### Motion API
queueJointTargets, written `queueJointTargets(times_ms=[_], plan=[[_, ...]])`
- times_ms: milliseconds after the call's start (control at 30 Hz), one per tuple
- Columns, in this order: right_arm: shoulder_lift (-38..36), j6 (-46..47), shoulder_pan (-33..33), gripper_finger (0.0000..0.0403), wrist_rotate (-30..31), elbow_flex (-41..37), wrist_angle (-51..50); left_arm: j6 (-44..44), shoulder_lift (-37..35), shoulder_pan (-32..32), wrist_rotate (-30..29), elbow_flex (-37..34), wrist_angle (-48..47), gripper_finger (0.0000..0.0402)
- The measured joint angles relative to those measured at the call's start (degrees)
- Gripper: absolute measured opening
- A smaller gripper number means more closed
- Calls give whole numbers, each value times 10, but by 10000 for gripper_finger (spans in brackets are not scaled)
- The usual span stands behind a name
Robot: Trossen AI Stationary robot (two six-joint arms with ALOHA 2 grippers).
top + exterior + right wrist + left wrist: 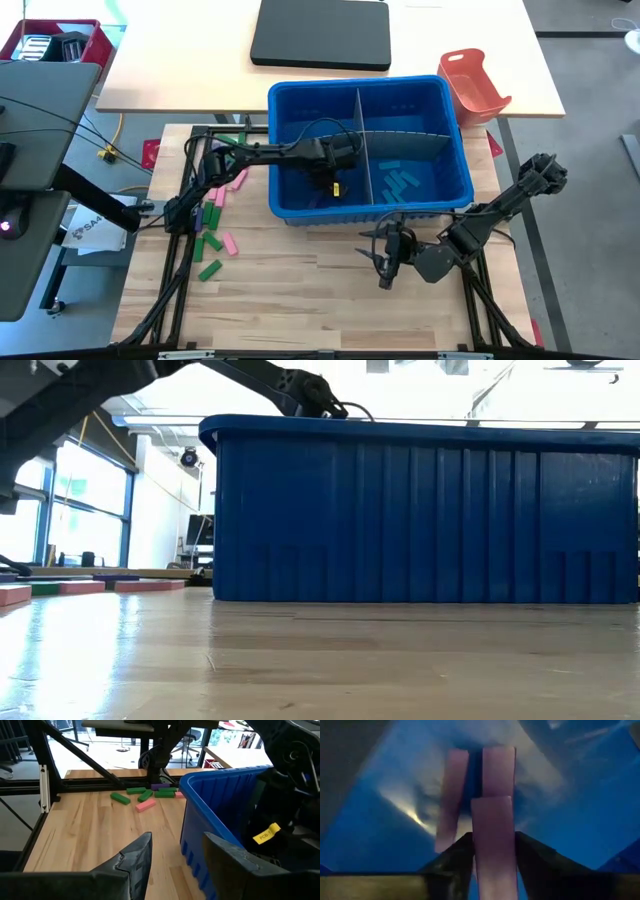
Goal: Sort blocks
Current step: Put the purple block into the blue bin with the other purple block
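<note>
I see green, pink and purple blocks (218,222) scattered flat on the table's left side, blue blocks (402,181) lying in the bin's right compartment, purple ones (492,835) in its left.

The high view looks straight down on the table (300,290); the low view sits at tabletop level, close against the bin (420,510) (both wrist views share it too).

Glossy blue plastic bin (455,120), pale wood-grain table (290,300), smooth matt blocks (212,244)
</note>
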Motion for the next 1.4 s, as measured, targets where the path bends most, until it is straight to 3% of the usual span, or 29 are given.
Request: queueJointTargets(times_ms=[233,500,767,967,1167,1400], plan=[[0,0,0,169,0,0,-2,35,-16,4,-12,8,3,223],[0,2,-1,169,1,0,-8,45,-87,-6,-26,16,-7,239],[0,2,-1,169,12,0,-10,26,-226,-99,-175,16,-70,240],[0,2,-1,169,12,0,-10,-54,-333,-209,-261,16,-176,241],[0,1,-2,169,14,0,-10,-191,-378,-293,-250,-27,-279,241],[0,0,-1,169,16,0,-10,-298,-399,-321,-160,-197,-278,239]])
